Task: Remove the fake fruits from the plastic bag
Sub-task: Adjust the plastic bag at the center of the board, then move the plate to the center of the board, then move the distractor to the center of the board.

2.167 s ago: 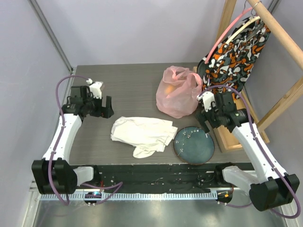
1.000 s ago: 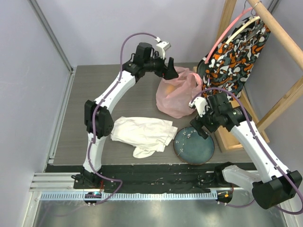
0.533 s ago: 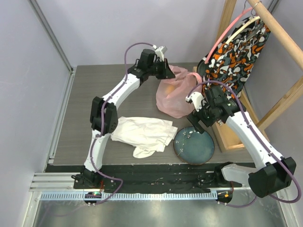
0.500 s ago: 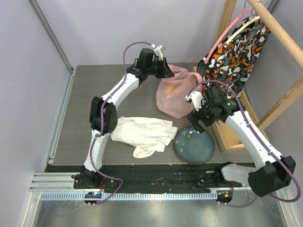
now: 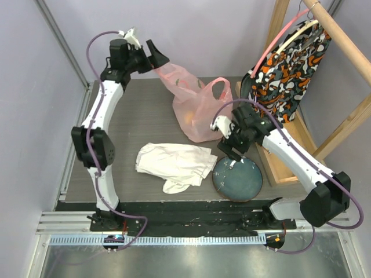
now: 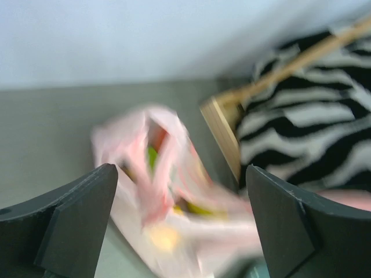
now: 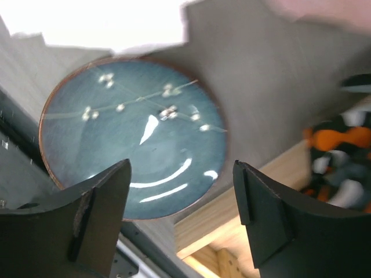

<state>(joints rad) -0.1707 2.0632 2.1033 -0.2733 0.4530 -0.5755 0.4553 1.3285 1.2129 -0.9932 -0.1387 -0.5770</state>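
Observation:
The pink plastic bag (image 5: 194, 107) is stretched up and to the left, its top corner reaching my left gripper (image 5: 157, 58), which is raised high at the back left. In the left wrist view the jaws of the left gripper (image 6: 178, 168) stand wide apart, with the blurred bag (image 6: 145, 191) between and beyond them. I cannot tell whether the bag hangs on a finger. Fake fruits show through the bag as an orange-yellow patch (image 5: 186, 119), a green piece (image 6: 152, 156) and a yellow piece (image 6: 162, 234). My right gripper (image 5: 229, 152) is open and empty above the plate, and so too in its wrist view (image 7: 181, 165).
A blue plate (image 5: 240, 182) lies at the front right, also in the right wrist view (image 7: 133, 156). A white cloth (image 5: 174, 164) lies left of it. An orange-black patterned fabric (image 5: 284, 63) hangs on a wooden frame (image 5: 278, 168) along the right edge.
My left arm has swung up and to the back left, and the bag's top is drawn out that way. My right gripper has moved left over the plate's edge.

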